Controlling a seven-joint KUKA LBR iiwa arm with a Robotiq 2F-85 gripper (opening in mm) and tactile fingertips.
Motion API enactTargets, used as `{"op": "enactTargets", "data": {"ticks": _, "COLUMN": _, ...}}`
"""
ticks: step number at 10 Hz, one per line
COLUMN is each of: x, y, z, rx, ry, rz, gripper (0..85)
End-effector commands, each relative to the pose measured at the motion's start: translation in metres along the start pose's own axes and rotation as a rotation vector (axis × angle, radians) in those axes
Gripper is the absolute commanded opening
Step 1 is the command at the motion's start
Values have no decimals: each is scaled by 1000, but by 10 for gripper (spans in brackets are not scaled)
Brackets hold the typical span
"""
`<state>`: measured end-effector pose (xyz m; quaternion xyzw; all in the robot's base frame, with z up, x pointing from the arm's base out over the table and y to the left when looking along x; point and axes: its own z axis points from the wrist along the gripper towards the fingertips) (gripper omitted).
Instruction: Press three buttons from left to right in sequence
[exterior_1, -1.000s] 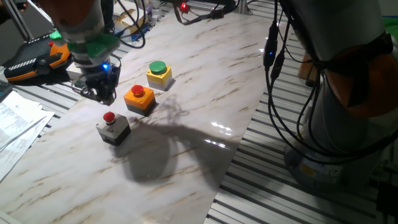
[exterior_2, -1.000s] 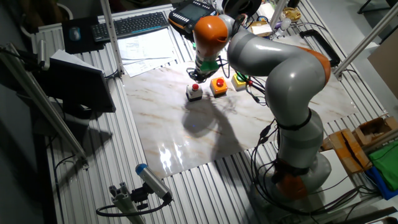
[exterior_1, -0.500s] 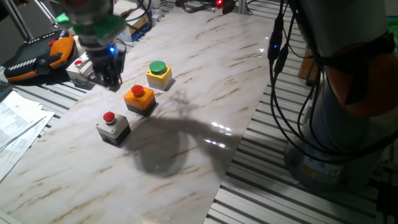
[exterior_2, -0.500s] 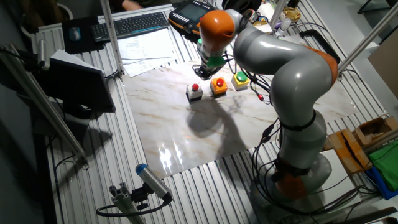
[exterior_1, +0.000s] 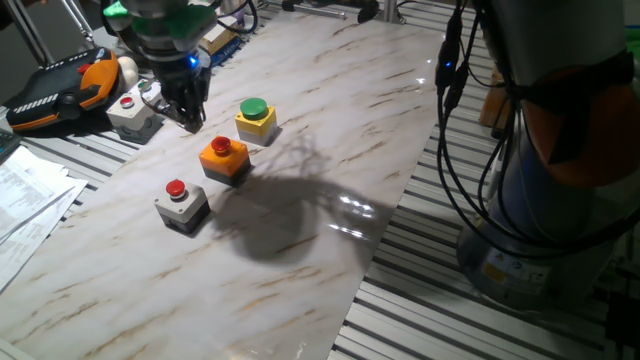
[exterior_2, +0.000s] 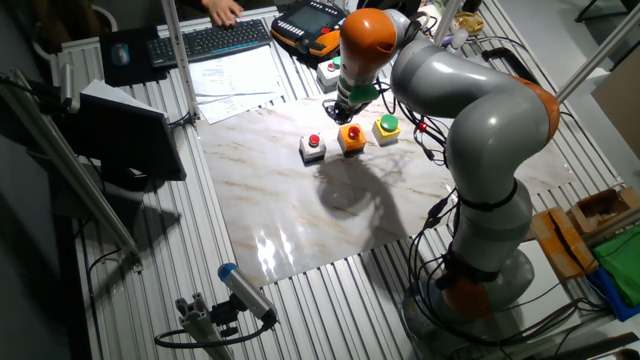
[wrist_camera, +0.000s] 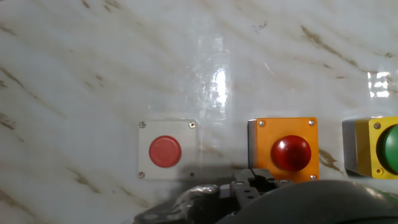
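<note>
On the marble-patterned tabletop (exterior_1: 330, 110), your three button boxes sit in a slanting row, close together but apart. From left to right in the hand view: the grey box with the red button (wrist_camera: 166, 150), the orange box with the red button (wrist_camera: 285, 150), and the yellow box with the green button (wrist_camera: 376, 148), the last cut off by the frame's right edge. In one fixed view the same row runs from the grey box (exterior_1: 182, 203) near the camera, through the orange box (exterior_1: 223, 158), to the yellow box (exterior_1: 255, 119) farther back.

Your gripper (exterior_1: 188, 108) hangs above the table just behind the orange box, off to the left of the yellow one, touching none of the three. Its dark fingers point down at the tabletop; they are closed, with nothing between them. In the other fixed view the gripper (exterior_2: 349, 110) sits right behind the orange box (exterior_2: 351, 138).

Left of the gripper, off the marble, a larger grey box with a red button (exterior_1: 131, 110) rests on the slatted bench.
</note>
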<state>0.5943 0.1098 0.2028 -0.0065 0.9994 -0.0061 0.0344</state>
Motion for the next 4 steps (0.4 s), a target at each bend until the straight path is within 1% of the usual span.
{"op": "enactTargets", "data": {"ticks": 1, "x": 0, "y": 0, "z": 0, "rx": 0, "ry": -1, "rz": 0, "gripper": 7}}
{"op": "enactTargets", "data": {"ticks": 4, "x": 0, "y": -2, "z": 1, "rx": -1, "ry": 4, "rz": -6, "gripper": 7}}
